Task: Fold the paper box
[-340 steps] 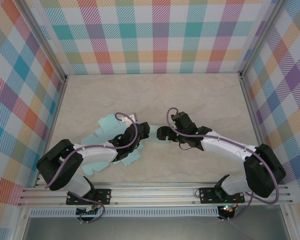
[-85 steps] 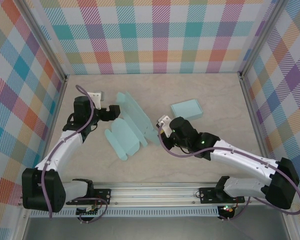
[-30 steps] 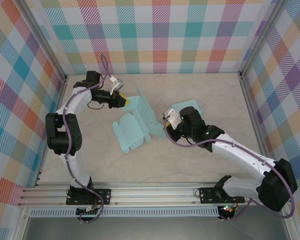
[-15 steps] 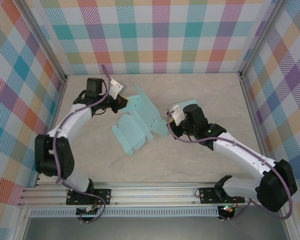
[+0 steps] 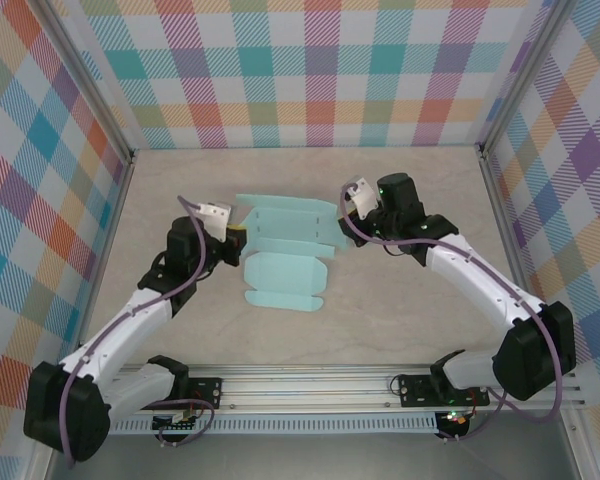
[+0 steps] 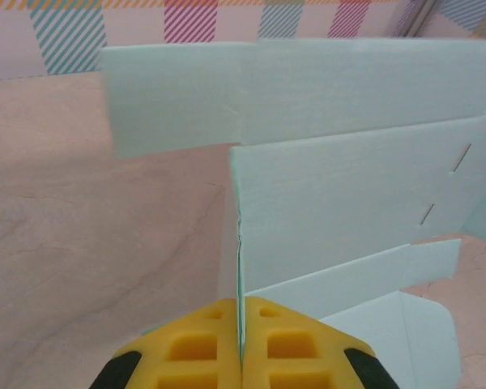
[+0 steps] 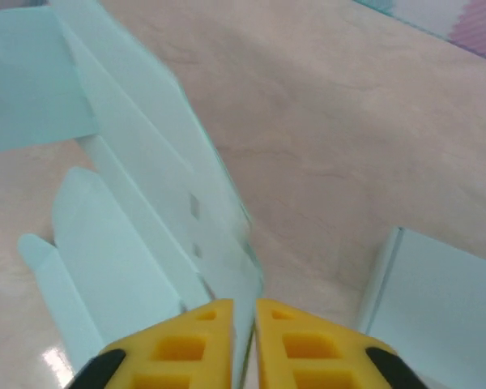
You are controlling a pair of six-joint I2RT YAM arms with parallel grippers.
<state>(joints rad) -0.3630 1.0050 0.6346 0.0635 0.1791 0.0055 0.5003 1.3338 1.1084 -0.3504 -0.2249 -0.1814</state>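
The paper box (image 5: 283,262) is a pale blue die-cut sheet in mid-table. Its near panel lies flat and its far panel (image 5: 285,225) stands up. My left gripper (image 5: 237,243) is shut on the sheet's left edge; in the left wrist view the yellow fingertips (image 6: 215,336) pinch the thin edge of the paper box (image 6: 348,194). My right gripper (image 5: 346,212) is at the sheet's right end. In the right wrist view its yellow fingers (image 7: 198,328) stand slightly apart, with the edge of the paper box (image 7: 158,170) running into the narrow gap.
A second pale blue box (image 7: 441,304), folded, sits on the table right beside the right gripper. The beige table (image 5: 180,180) is fenced by plaid walls and aluminium posts (image 5: 500,200) at left, back and right.
The left arm has moved to the left, pulling the sheet, which has turned crosswise. The right gripper moved toward the back and its jaws parted slightly.
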